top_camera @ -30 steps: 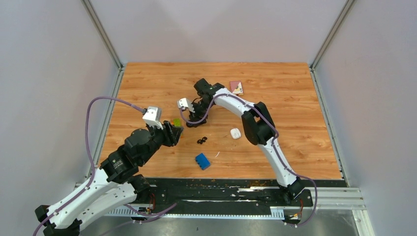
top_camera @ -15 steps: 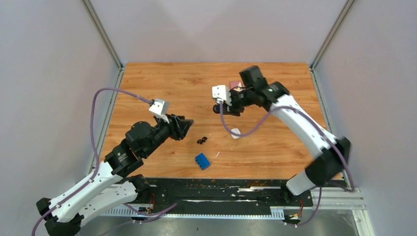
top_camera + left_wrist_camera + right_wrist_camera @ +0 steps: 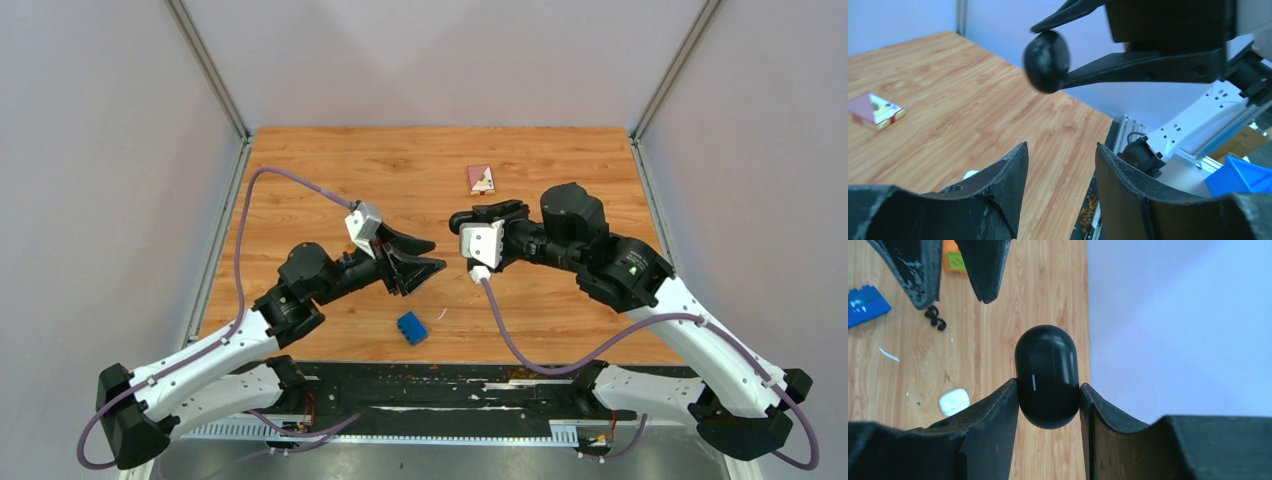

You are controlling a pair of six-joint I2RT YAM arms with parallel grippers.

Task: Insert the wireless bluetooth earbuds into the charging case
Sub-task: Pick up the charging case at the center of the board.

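Note:
My right gripper (image 3: 1048,385) is shut on a rounded black charging case (image 3: 1047,376), closed, and holds it in the air above the table's middle (image 3: 462,221). My left gripper (image 3: 1061,146) is open and empty, facing the case (image 3: 1046,61) from a short way off; the top view shows it too (image 3: 438,254). Two black earbuds (image 3: 935,317) lie on the wood below the left fingers (image 3: 923,275). A closed white case (image 3: 954,401) lies near them, partly hidden in the top view (image 3: 480,273). The white earbuds are out of view.
A blue block (image 3: 411,327) and a small white scrap (image 3: 441,313) lie near the front. A pink box (image 3: 481,178) lies at the back. An orange and green item (image 3: 955,260) shows between the left fingers. Grey walls stand on three sides.
My right arm swung from the back middle out to the right and rose high, its gripper now pointing left. My left gripper rose and moved right, and the two grippers now face each other.

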